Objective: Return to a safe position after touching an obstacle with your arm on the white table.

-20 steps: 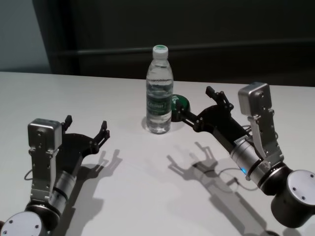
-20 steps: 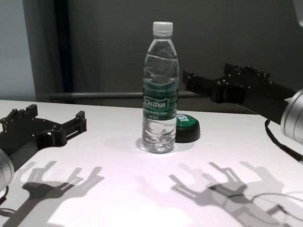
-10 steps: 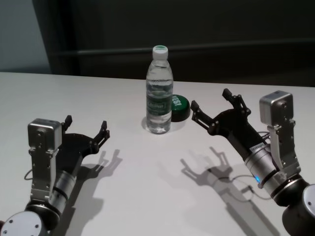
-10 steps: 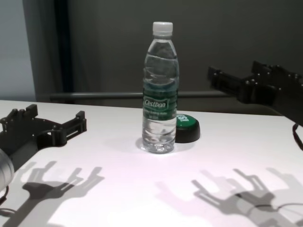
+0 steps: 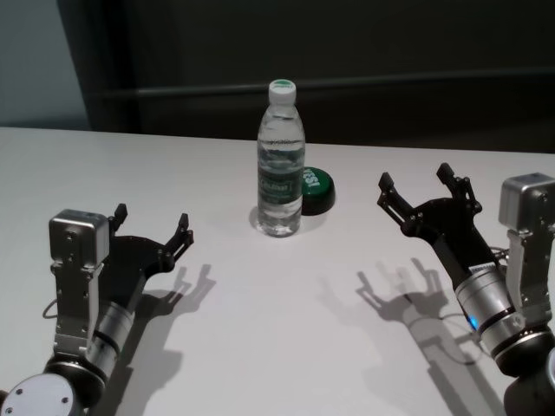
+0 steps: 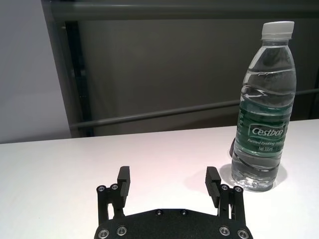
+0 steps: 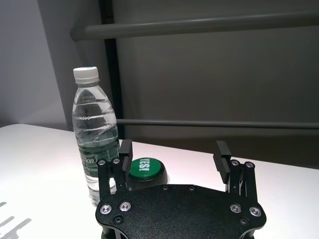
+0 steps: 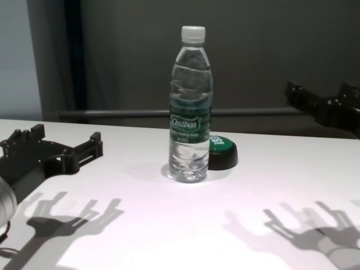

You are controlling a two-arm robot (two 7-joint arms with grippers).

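The obstacle, a tall clear water bottle (image 5: 281, 165) with a white cap and dark green label, stands upright mid-table; it also shows in the chest view (image 8: 191, 107). My right gripper (image 5: 414, 178) hovers open and empty well to the right of the bottle, apart from it, above the white table (image 5: 260, 329). The right wrist view shows the right gripper (image 7: 174, 148) with the bottle (image 7: 94, 139) off to one side. My left gripper (image 5: 152, 217) rests open and empty low at the left, clear of the bottle (image 6: 264, 114).
A low black puck with a green top (image 5: 316, 189) sits just right of and behind the bottle. A dark wall with a horizontal rail (image 8: 112, 114) runs behind the table's far edge.
The right gripper has drawn back to the right, away from the bottle and puck, staying open. The bottle stands unmoved and the left arm has not moved.
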